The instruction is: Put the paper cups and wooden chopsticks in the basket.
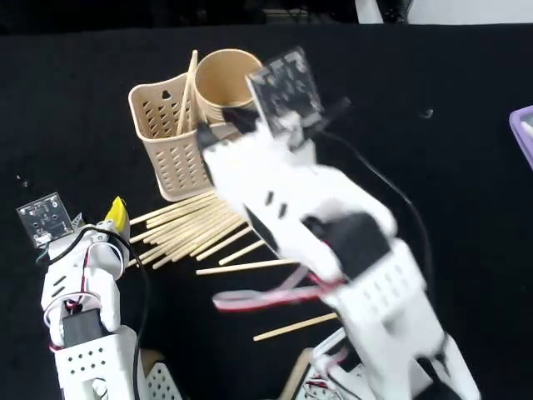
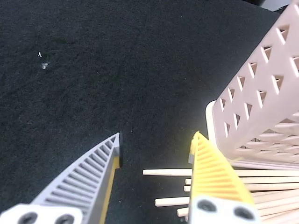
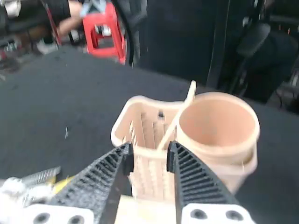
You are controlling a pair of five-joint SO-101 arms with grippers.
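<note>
Your left gripper [image 2: 156,140] is hanging empty with its 2 fingers spread wide, right at the near ends of the loose wooden chopsticks [image 2: 261,186] lying just beside the basket [image 2: 261,107]. Their long axis is running along the line between the fingers, not across it, so you are probably needing a wrist turn. Your right gripper [image 3: 148,156], slightly parted and empty, is hovering by the basket holding a stack of paper cups [image 3: 217,126].
</note>
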